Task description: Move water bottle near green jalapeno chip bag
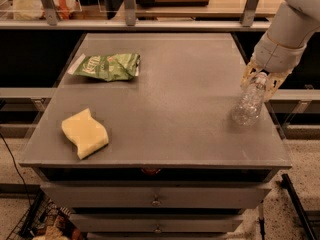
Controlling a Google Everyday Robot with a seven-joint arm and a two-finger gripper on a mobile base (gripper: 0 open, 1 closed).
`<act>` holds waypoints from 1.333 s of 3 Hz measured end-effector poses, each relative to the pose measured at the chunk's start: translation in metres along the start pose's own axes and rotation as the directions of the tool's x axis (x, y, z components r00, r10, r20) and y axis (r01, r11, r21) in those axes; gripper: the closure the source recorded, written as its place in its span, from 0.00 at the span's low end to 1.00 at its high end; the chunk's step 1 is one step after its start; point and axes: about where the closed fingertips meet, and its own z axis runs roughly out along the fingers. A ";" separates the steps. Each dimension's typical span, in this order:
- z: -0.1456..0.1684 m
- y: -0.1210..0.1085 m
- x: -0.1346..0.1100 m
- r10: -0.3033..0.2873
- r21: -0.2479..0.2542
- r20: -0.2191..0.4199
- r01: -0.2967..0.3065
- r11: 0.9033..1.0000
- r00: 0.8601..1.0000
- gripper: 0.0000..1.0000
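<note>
Lab-like workroom: grey drawer cabinet [155, 200]; railed counter [175, 15] behind; speckled floor [306, 170]; claw [260, 79] above cabinet's right edge.

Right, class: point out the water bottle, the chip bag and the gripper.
water bottle [248, 104], camera view, ribbed body.
chip bag [107, 66], camera view, its middle.
gripper [259, 80], camera view, midway, at bottle's top.

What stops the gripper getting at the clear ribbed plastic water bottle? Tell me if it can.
Probably yes; nothing looks in the way. The gripper sits at the capped end of the clear ribbed plastic water bottle, by the grey table's right edge.

Chip bag [107, 66] back-left; sponge [85, 133] front-left; gripper [261, 79] at bottle [248, 104], right
</note>
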 end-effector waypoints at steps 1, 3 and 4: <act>-0.018 -0.009 0.002 -0.012 0.018 -0.038 0.013 1.000 0.999 1.00; -0.085 -0.039 0.008 -0.038 0.112 -0.157 0.056 0.992 0.987 1.00; -0.087 -0.044 0.010 -0.038 0.128 -0.168 0.060 0.990 0.985 1.00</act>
